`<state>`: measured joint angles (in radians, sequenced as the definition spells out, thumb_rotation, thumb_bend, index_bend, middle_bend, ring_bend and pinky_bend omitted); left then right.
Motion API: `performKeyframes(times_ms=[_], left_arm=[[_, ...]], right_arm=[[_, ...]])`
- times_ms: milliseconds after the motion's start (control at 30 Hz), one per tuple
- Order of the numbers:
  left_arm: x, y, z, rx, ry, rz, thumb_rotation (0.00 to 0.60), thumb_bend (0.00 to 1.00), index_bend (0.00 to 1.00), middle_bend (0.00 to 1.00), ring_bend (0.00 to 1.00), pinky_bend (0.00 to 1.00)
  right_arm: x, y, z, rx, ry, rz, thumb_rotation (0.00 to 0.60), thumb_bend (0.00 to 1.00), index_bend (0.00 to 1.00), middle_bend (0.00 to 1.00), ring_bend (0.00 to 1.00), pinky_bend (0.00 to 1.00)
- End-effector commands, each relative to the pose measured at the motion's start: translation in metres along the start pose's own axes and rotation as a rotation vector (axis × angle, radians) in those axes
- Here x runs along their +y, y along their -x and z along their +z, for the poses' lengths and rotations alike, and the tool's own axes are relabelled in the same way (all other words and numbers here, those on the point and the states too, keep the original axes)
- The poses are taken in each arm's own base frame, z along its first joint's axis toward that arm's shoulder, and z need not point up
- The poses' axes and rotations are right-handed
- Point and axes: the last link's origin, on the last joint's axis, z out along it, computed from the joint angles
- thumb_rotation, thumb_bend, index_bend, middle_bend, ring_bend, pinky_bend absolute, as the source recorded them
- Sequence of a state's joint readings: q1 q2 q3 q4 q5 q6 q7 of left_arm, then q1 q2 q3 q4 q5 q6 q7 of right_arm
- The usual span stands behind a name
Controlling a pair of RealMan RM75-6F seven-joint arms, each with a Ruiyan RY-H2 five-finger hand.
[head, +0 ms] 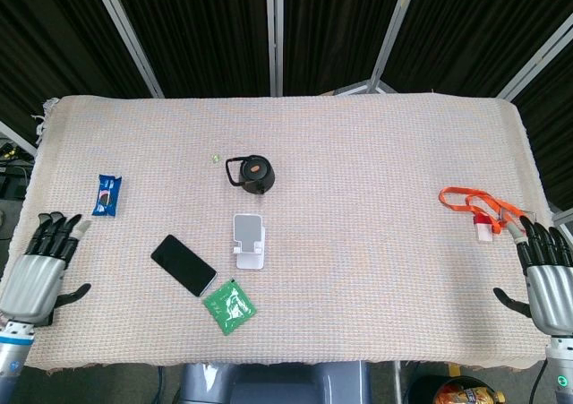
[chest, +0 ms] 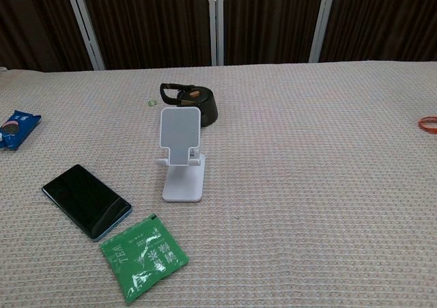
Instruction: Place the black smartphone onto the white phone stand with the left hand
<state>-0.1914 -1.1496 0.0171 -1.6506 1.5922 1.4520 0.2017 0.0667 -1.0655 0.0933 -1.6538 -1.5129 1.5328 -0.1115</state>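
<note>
Probably stiff, thin and slippery, lying flat lower left: black smartphone [head: 183, 265], best pinched by its long edges with left hand [head: 38, 273], now empty, fingers spread.

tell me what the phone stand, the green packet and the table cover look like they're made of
Phone stand: likely matte white plastic, smooth and even.
Green packet: probably glossy foil or plastic film; it is crinkled and catches light.
Table cover: woven fabric, showing a regular waffle-like texture.
</note>
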Motion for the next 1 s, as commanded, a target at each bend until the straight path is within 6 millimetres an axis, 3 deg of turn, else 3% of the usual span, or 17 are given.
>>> performKeyframes(times_ms=[33, 233, 433, 700, 800, 867, 1000], left_arm=[[0.030, 0.028, 0.041, -0.102, 0.216, 0.061, 0.600, 0.00, 0.03, 0.01, 0.05, 0.07], [0.074, 0.075, 0.088, -0.253, 0.400, 0.227, 0.600, 0.00, 0.10, 0.06, 0.12, 0.16], [0.081, 0.093, 0.105, -0.297, 0.427, 0.288, 0.600, 0.00, 0.14, 0.09, 0.16, 0.21], [0.088, 0.104, 0.114, -0.326, 0.453, 0.314, 0.600, 0.00, 0.18, 0.13, 0.21, 0.26], [0.093, 0.105, 0.114, -0.323, 0.465, 0.318, 0.600, 0.00, 0.32, 0.32, 0.39, 0.40], [0.095, 0.097, 0.114, -0.281, 0.466, 0.289, 0.600, 0.00, 0.50, 0.48, 0.52, 0.51], [0.090, 0.084, 0.112, -0.236, 0.465, 0.266, 0.600, 0.00, 0.59, 0.53, 0.57, 0.56]], right_arm=[[0.003, 0.004, 0.004, -0.014, 0.015, 0.006, 0.600, 0.00, 0.00, 0.00, 0.00, 0.00], [0.012, 0.007, 0.010, -0.022, 0.062, -0.005, 0.600, 0.00, 0.00, 0.00, 0.00, 0.00], [0.021, 0.011, 0.010, -0.035, 0.095, -0.030, 0.600, 0.00, 0.00, 0.00, 0.00, 0.00], [0.020, 0.012, 0.010, -0.033, 0.094, -0.034, 0.600, 0.00, 0.00, 0.00, 0.00, 0.00], [0.019, 0.013, 0.011, -0.036, 0.092, -0.033, 0.600, 0.00, 0.00, 0.00, 0.00, 0.00], [0.018, 0.014, 0.011, -0.040, 0.089, -0.033, 0.600, 0.00, 0.00, 0.00, 0.00, 0.00], [0.018, 0.014, 0.011, -0.040, 0.087, -0.032, 0.600, 0.00, 0.00, 0.00, 0.00, 0.00]])
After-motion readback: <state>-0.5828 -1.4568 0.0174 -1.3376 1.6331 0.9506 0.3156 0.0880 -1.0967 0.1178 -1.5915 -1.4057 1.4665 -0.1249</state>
